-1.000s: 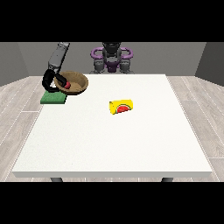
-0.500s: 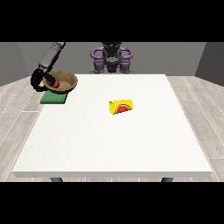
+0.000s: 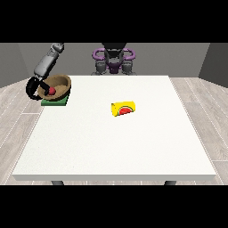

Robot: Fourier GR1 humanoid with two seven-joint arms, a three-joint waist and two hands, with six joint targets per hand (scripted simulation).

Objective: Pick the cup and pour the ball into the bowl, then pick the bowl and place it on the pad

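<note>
Bowl (image 3: 58,86) tilted over pad (image 3: 55,101), rim pinched by robot hand (image 3: 34,87) at view's left; ball (image 3: 51,90) inside.

I saw one grey arm reaching down from the shoulder at the view's left, its black robot hand (image 3: 34,87) low at the end of it, fingers curled. The other arm and hand did not show clearly by the torso.
</note>
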